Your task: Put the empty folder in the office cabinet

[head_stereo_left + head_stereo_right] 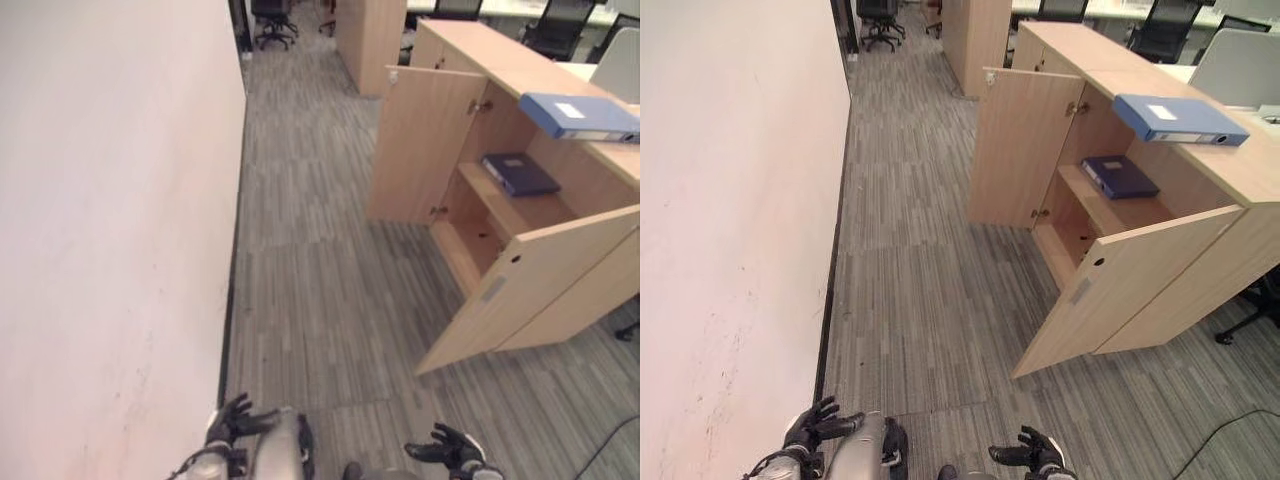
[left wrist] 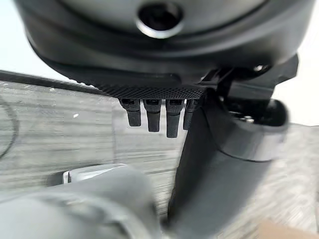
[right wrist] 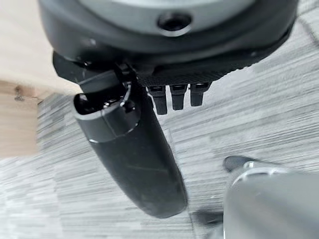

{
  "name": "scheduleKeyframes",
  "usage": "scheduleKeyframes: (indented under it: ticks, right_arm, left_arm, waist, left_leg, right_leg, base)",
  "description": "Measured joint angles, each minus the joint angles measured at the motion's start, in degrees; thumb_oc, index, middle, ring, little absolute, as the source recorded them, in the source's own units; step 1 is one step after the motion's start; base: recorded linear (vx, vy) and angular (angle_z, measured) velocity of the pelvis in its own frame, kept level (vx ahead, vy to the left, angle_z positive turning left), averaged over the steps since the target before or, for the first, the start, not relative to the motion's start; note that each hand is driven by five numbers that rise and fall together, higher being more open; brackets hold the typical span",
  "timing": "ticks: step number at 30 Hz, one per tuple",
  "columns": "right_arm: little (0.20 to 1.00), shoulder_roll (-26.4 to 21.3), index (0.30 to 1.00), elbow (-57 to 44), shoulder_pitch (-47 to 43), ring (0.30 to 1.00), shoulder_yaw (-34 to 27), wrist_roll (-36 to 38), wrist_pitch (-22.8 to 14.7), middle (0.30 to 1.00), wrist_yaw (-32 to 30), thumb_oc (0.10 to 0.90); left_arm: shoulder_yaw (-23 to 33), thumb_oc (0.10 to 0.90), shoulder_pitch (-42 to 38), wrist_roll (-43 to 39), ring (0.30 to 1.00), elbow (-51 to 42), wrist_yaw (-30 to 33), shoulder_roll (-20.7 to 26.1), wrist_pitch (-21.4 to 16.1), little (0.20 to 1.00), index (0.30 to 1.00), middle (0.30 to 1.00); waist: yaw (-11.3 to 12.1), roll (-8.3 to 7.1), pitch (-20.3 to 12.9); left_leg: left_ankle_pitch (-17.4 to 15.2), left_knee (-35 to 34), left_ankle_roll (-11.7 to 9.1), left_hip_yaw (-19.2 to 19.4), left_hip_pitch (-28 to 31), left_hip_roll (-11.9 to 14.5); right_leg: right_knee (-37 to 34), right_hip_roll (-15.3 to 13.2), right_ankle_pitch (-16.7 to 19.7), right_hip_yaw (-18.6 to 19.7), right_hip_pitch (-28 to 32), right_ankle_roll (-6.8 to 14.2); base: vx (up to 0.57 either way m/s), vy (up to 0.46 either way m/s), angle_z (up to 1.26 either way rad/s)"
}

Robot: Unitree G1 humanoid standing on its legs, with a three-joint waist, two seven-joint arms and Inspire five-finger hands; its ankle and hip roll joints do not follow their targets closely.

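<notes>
Grey striped carpet [image 1: 310,300] was seen running along a pale wall [image 1: 110,200] on the robot's left, with office chairs [image 1: 272,22] far down the aisle. A light wooden office cabinet [image 1: 560,300] was seen ahead and to the right, both of its doors swung wide: the far door [image 1: 425,145] stood out across the aisle and the near door [image 1: 530,285] angled toward the robot.

Two folders were visible. A blue folder [image 1: 578,115] was lying flat on the cabinet top, its long axis running across the top, roughly at right angles to the cabinet's front. A darker blue folder [image 1: 519,173] was lying flat on the upper shelf inside. Which of the two was the empty one could not be told.

The left hand [image 1: 236,418] and the right hand [image 1: 447,448] were seen low at the robot's sides, fingers loosely spread, with nothing held; in each wrist view the fingers were shown hanging straight over carpet. Both folders lay well apart from the hands, forward and to the right, so the right hand was judged the nearer.

A walk forward was judged necessary before any reach. The near door's free edge stood between the robot and the shelf opening, so an approach through the open carpet between the two doors was judged the clearest.
</notes>
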Motion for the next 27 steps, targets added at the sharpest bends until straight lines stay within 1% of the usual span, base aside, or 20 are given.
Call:
scheduleKeyframes:
  ticks: [1, 2, 3, 4, 7, 11, 13, 14, 15, 16, 17, 18, 19, 20, 22, 23, 24, 25, 26, 27]
  right_arm:
    - [0.900, -1.1, 0.900, 0.0, -0.5, 0.900, 0.0, 0.0, -0.1, 0.900, -0.1, 0.800]
    - [0.900, -1.7, 0.900, -0.1, -0.8, 0.900, 0.2, 0.0, -0.1, 0.900, -0.2, 0.800]
    - [0.900, -2.2, 0.900, -0.1, -0.4, 0.900, 0.5, 0.1, -0.3, 0.900, -0.4, 0.800]
    - [0.900, -2.0, 0.900, 0.8, 1.3, 0.900, 0.7, 0.1, 0.3, 0.900, -0.6, 0.800]
    - [0.900, -1.4, 0.900, 1.1, 2.0, 0.900, 1.2, 0.5, 0.5, 0.900, -0.3, 0.800]
    - [0.900, -0.5, 0.900, 0.9, 2.3, 0.900, 1.2, 0.5, 0.3, 0.900, -0.4, 0.800]
    - [0.900, 0.1, 0.900, 1.0, 2.7, 0.900, 1.3, 0.5, 0.4, 0.900, -0.5, 0.800]
    - [0.900, 0.6, 0.900, 1.0, 3.2, 0.900, 1.4, 0.5, 0.1, 0.900, -0.4, 0.800]
    - [0.900, 0.9, 0.900, 1.0, 3.8, 0.900, 1.7, 0.6, -0.1, 0.900, -0.4, 0.800]
    - [0.900, 1.0, 0.900, 0.9, 4.7, 0.900, 1.6, 0.8, -0.2, 0.900, -0.3, 0.800]
    - [0.900, 0.7, 0.900, 1.1, 5.7, 0.900, 1.6, 1.1, 0.0, 0.900, -0.3, 0.800]
    - [0.900, 0.9, 0.900, 2.3, 6.1, 0.900, 1.7, 1.1, 0.2, 0.900, -0.5, 0.800]
    - [0.900, 1.7, 0.900, 3.3, 6.2, 0.900, 1.9, 1.2, 0.4, 0.900, -0.4, 0.800]
    - [0.900, 2.8, 0.900, 3.3, 6.4, 0.900, 2.2, 1.1, 0.3, 0.900, 0.1, 0.800]
    - [0.900, 3.9, 0.900, 3.3, 6.1, 0.900, 2.2, 1.1, 0.2, 0.900, 0.5, 0.800]
    - [0.900, 4.5, 0.900, 3.1, 5.3, 0.900, 2.2, 1.1, 0.2, 0.900, 0.5, 0.800]
    - [0.900, 5.1, 0.900, 3.2, 4.6, 0.900, 2.2, 1.0, 0.3, 0.900, 0.6, 0.800]
    - [0.900, 5.5, 0.900, 3.2, 3.4, 0.900, 2.2, 1.0, 0.3, 0.900, 1.1, 0.800]
    - [0.900, 5.7, 0.900, 3.1, 1.9, 0.900, 2.2, 0.9, 0.2, 0.900, 1.2, 0.800]
    - [0.900, 5.8, 0.900, 2.9, 0.8, 0.900, 2.3, 0.9, 0.2, 0.900, 1.2, 0.800]
  left_arm:
    - [-0.3, 0.800, 0.0, 0.1, 0.900, 0.1, -0.2, -1.1, 0.0, 0.900, 0.900, 0.900]
    - [-0.1, 0.800, 0.7, 0.0, 0.900, 0.1, -0.3, -1.4, -0.1, 0.900, 0.900, 0.900]
    - [0.6, 0.800, 0.4, -0.2, 0.900, 2.0, -0.1, -3.2, 0.9, 0.900, 0.900, 0.900]
    - [0.4, 0.800, -0.3, -0.1, 0.900, 3.5, -0.1, -4.1, 1.0, 0.900, 0.900, 0.900]
    - [1.0, 0.800, -0.3, -0.2, 0.900, 3.5, -0.1, -4.1, 0.5, 0.900, 0.900, 0.900]
    - [1.8, 0.800, 0.2, -0.2, 0.900, 3.4, -0.1, -3.6, 0.2, 0.900, 0.900, 0.900]
    - [1.8, 0.800, 0.8, 0.0, 0.900, 3.7, 0.0, -3.7, 0.2, 0.900, 0.900, 0.900]
    - [1.7, 0.800, 1.3, 0.0, 0.900, 3.8, 0.0, -3.6, 0.5, 0.900, 0.900, 0.900]
    - [1.7, 0.800, 2.0, 0.0, 0.900, 3.8, -0.1, -3.4, 0.7, 0.900, 0.900, 0.900]
    - [1.7, 0.800, 3.0, 0.0, 0.900, 3.9, 0.0, -3.4, 0.7, 0.900, 0.900, 0.900]
    - [1.1, 0.800, 4.0, 0.1, 0.900, 4.3, 0.0, -3.6, 0.7, 0.900, 0.900, 0.900]
    - [0.6, 0.800, 5.0, 0.0, 0.900, 4.7, -0.2, -3.6, 0.7, 0.900, 0.900, 0.900]
    - [0.7, 0.800, 5.5, 0.0, 0.900, 4.8, -0.1, -2.8, 0.7, 0.900, 0.900, 0.900]
    - [0.4, 0.800, 5.7, 0.4, 0.900, 4.6, 0.7, -1.3, 0.7, 0.900, 0.900, 0.900]
    - [-0.3, 0.800, 5.1, 0.5, 0.900, 3.9, 1.0, -0.8, 0.4, 0.900, 0.900, 0.900]
    - [-0.4, 0.800, 5.0, 0.5, 0.900, 3.4, 1.1, 0.0, 0.1, 0.900, 0.900, 0.900]
    - [-0.9, 0.800, 4.6, 0.5, 0.900, 3.2, 1.2, 0.2, 0.0, 0.900, 0.900, 0.900]
    - [-1.4, 0.800, 4.6, 0.5, 0.900, 3.2, 1.3, 0.5, 0.0, 0.900, 0.900, 0.900]
    - [-2.2, 0.800, 5.1, 0.6, 0.900, 3.3, 1.2, 0.3, 0.0, 0.900, 0.900, 0.900]
    - [-2.6, 0.800, 4.6, 0.6, 0.900, 3.2, 1.1, 0.0, 0.0, 0.900, 0.900, 0.900]
  waist:
    - [0.9, 1.92, 0.5]
    - [2.5, 2.46, 1.1]
    - [0.7, 4.37, 1.7]
    - [0.8, 4.58, 1.5]
    - [2.1, 3.96, 1.5]
    - [4.1, 2.69, 0.2]
    - [4.8, 2.20, -1.9]
    - [5.0, 1.68, -3.5]
    - [5.1, 1.20, -5.1]
    - [5.1, 1.05, -6.5]
    - [5.2, 1.61, -7.5]
    - [5.1, 1.31, -8.6]
    - [5.2, -0.43, -9.6]
    - [4.5, -2.38, -10.9]
    - [4.8, -2.90, -11.3]
    - [5.3, -2.90, -11.4]
    - [5.5, -2.99, -11.5]
    - [5.8, -3.45, -11.8]
    - [5.8, -2.63, -11.6]
    - [6.3, -2.55, -11.4]
  left_leg:
    - [0.3, -5.8, -0.4, -2.6, 1.4, 1.9]
    - [1.1, -12.5, -1.0, -6.1, 3.8, 2.8]
    - [1.5, -13.7, -1.7, -7.8, 4.4, 3.8]
    - [2.0, -15.0, -2.5, -8.4, 5.6, 3.4]
    - [2.1, -15.4, -2.5, -6.8, 6.0, 3.8]
    - [2.2, -14.6, -2.7, -5.9, 6.5, 4.3]
    - [1.9, -12.8, -2.3, -6.2, 6.8, 4.0]
    - [1.5, -10.8, -1.6, -6.2, 6.7, 3.5]
    - [1.3, -9.8, -1.2, -6.2, 6.8, 2.9]
    - [0.5, -9.7, -0.1, -6.0, 8.0, 2.1]
    - [-0.4, -10.0, 0.8, -6.0, 10.1, 1.5]
    - [3.0, -10.0, 2.1, -5.0, 11.7, -0.1]
    - [2.1, -9.4, 3.5, -3.7, 12.2, -2.6]
    - [0.1, -9.8, 5.7, -2.9, 12.5, -6.4]
    - [-0.7, -9.7, 7.5, -2.2, 13.2, -8.0]
    - [-2.2, -9.5, 7.6, -1.9, 13.2, -8.8]
    - [-3.5, -9.5, 8.4, -1.5, 13.4, -9.7]
    - [-3.8, -9.9, 8.8, -1.1, 13.9, -10.7]
    - [-4.1, -10.4, 10.3, -0.7, 14.9, -12.0]
    - [-5.8, -10.5, 11.3, -0.6, 15.5, -12.8]
  right_leg:
    - [2.2, 1.0, 0.8, 0.1, -0.7, -2.3]
    - [2.4, -0.7, 6.6, -1.1, -0.6, -6.2]
    - [0.8, 0.8, 6.8, -2.5, 1.5, -7.2]
    - [2.5, 1.0, 5.4, -2.7, 1.6, -7.6]
    - [4.3, 1.1, 4.1, -1.6, 1.4, -7.8]
    - [6.1, 1.0, 1.2, 1.5, 2.6, -6.8]
    - [6.2, 0.5, -0.2, 2.7, 3.5, -5.4]
    - [6.4, -0.6, -1.3, 4.0, 3.7, -4.6]
    - [6.2, -1.5, -2.1, 4.7, 4.2, -3.3]
    - [6.0, -2.6, -3.3, 5.2, 5.0, -1.8]
    - [5.4, -3.6, -4.5, 5.9, 7.0, -0.1]
    - [4.9, -5.6, -5.8, 7.0, 8.8, 1.7]
    - [5.0, -8.2, -6.3, 8.0, 9.0, 3.1]
    - [8.3, -11.4, -5.2, 9.7, 8.2, 4.9]
    - [13.6, -13.6, -5.0, 12.1, 5.9, 6.5]
    - [15.5, -14.0, -4.3, 13.6, 5.2, 7.5]
    - [17.2, -14.8, -1.5, 14.5, 4.4, 9.7]
    - [19.0, -15.8, -0.4, 14.9, 3.5, 11.8]
    - [21.4, -17.3, 1.8, 14.7, 2.5, 14.4]
    - [22.1, -17.7, 3.4, 14.5, 1.9, 15.0]
  base:
    - [0.21, 0.036, -1.09]
    - [0.20, 0.035, -0.75]
    - [0.41, 0.093, -0.27]
    - [0.43, 0.106, 0.29]
    - [0.38, 0.100, -0.10]
    - [0.47, 0.170, -0.38]
    - [0.38, 0.210, -0.47]
    - [0.28, 0.168, -0.48]
    - [0.41, 0.243, -0.41]
    - [0.38, 0.235, -0.30]
    - [0.35, 0.227, -0.25]
    - [0.31, 0.214, -0.27]
    - [0.30, 0.221, -0.08]
    - [0.25, 0.205, 0.11]
    - [0.24, 0.210, 0.12]
    - [0.24, 0.221, -0.07]
    - [0.16, 0.155, -0.12]
    - [0.26, 0.265, -0.09]
    - [0.27, 0.283, -0.07]
    - [0.36, 0.416, -0.14]
